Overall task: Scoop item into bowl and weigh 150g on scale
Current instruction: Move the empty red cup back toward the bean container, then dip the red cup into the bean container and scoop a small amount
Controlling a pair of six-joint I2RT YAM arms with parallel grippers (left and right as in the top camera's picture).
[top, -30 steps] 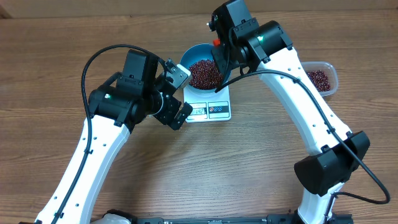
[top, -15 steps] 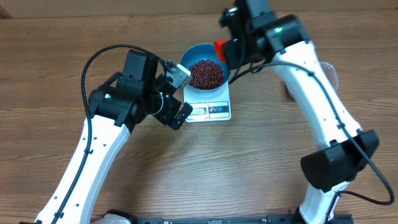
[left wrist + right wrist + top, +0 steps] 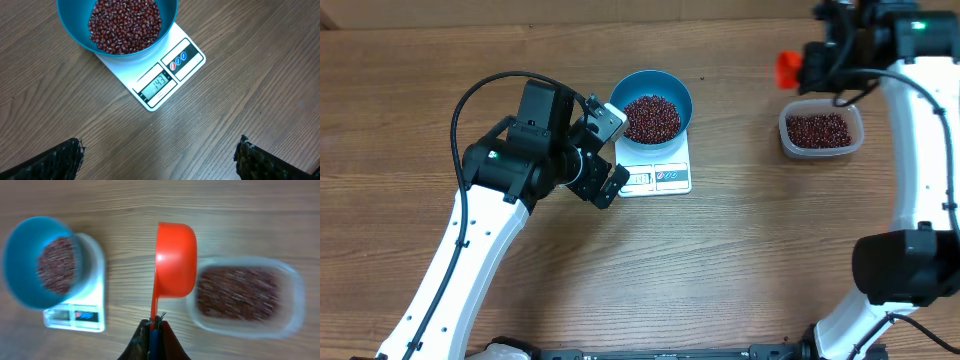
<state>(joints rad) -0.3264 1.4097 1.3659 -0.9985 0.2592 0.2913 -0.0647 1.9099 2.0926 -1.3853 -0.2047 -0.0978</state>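
Blue bowl (image 3: 665,74) is seated on the scale (image 3: 667,176) near the middle of the desk's (image 3: 740,270) far edge and is filled with a heap of beans (image 3: 651,117). The display (image 3: 159,83) appears to read 143, so the task is judged nearly done: only a small top-up is left before the target is met. A clear tub (image 3: 822,153) near the far right corner is seen to hold a shallow layer of the same beans. The red scoop (image 3: 175,260) is held over the desk just beside the tub's left rim, its handle pinched between the pressed-together fingers of the right gripper (image 3: 155,324); no beans are seen in it. The left gripper (image 3: 160,150) is spread wide and empty, poised at the near left side of the scale, touching nothing.
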